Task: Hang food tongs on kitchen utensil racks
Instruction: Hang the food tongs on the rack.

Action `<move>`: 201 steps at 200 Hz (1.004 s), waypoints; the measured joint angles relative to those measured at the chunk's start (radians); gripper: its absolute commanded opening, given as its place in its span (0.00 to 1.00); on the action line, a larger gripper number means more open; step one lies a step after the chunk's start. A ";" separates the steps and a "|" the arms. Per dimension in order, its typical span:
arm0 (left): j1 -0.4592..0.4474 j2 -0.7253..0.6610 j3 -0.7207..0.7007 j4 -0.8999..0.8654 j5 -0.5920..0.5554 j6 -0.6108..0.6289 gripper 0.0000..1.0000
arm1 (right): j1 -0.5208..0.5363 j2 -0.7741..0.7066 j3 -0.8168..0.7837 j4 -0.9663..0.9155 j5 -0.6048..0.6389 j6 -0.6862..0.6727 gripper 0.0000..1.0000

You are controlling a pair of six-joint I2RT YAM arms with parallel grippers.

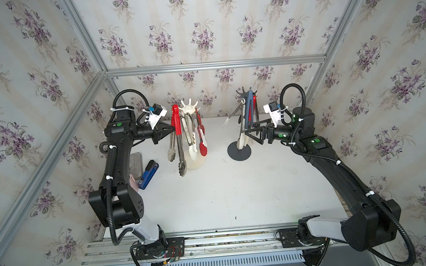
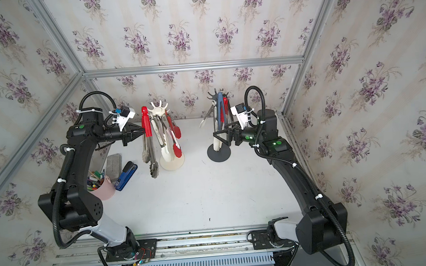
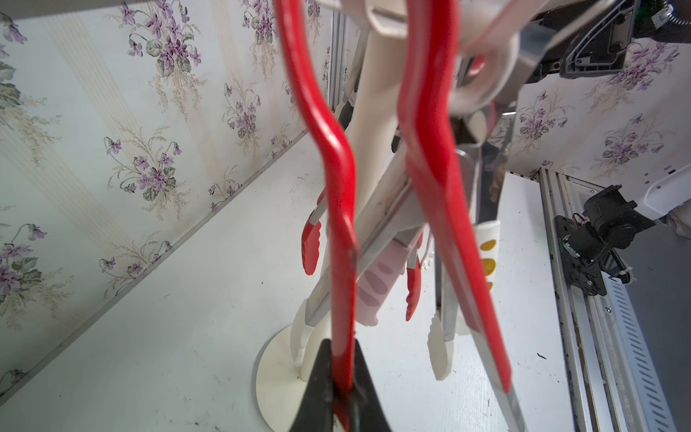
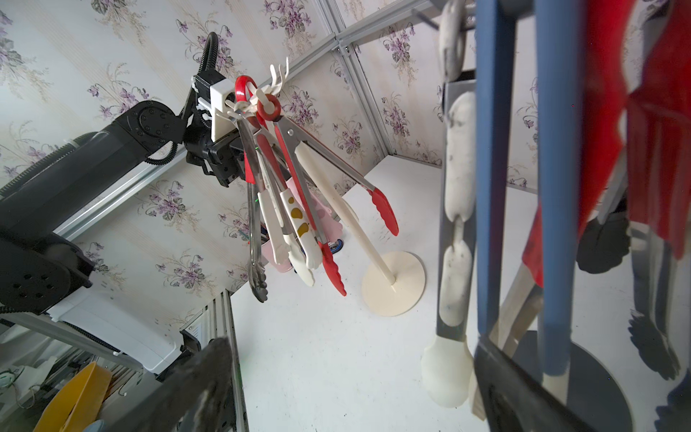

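- The white bench (image 1: 210, 197) carries both racks near its far edge.
- The cream-white rack (image 1: 189, 107) stands at 11 o'clock with several tongs dangling from its hooks. The dark grey rack (image 1: 239, 151) stands at 1 o'clock, also loaded.
- The left gripper (image 1: 173, 128), at 9 o'clock of the cream-white rack, is clenched on one handle of the red-handled steel tongs (image 1: 176, 120). I cannot tell whether they are hooked.
- The right gripper (image 1: 252, 136), at 3 o'clock of the dark grey rack, gapes wide beside the blue-handled tongs (image 1: 249, 104).
- A blue stapler (image 1: 148, 174) lies at 9 o'clock.
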 measured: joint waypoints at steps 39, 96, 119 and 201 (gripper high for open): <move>0.000 -0.019 0.007 -0.019 -0.015 -0.010 0.00 | 0.010 -0.021 -0.044 0.029 -0.003 0.005 0.99; 0.000 -0.032 -0.047 -0.015 -0.011 -0.042 0.00 | 0.024 -0.045 -0.076 0.050 -0.006 0.007 1.00; 0.002 -0.032 -0.072 -0.006 0.007 -0.042 0.00 | 0.026 -0.055 -0.086 0.059 -0.006 0.007 0.99; 0.004 -0.035 -0.066 -0.010 -0.014 -0.051 0.00 | 0.037 -0.056 -0.091 0.060 -0.003 0.004 0.99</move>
